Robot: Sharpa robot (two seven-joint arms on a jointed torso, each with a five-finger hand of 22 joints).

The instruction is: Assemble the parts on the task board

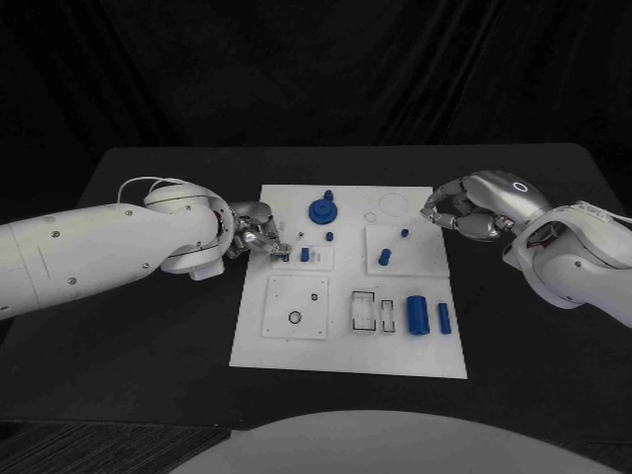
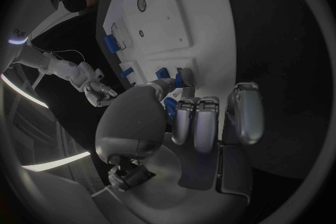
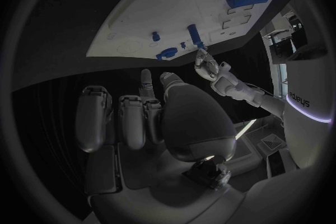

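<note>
Lying near the task board edge, the cylinder seemingly points away from the robot.

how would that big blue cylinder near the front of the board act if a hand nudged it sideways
The big blue cylinder lies on its side on the task board, so it would probably roll. It looks rigid and smooth, so possibly slippery to pinch.

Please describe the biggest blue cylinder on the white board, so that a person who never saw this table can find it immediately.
Start at the task board, the white plate in the middle of the black table. Go to its near right corner, the side of the right robot hand. Two blue parts lie there side by side; the big blue cylinder is the thicker one, with the thin blue pin between it and the board's edge.
</note>
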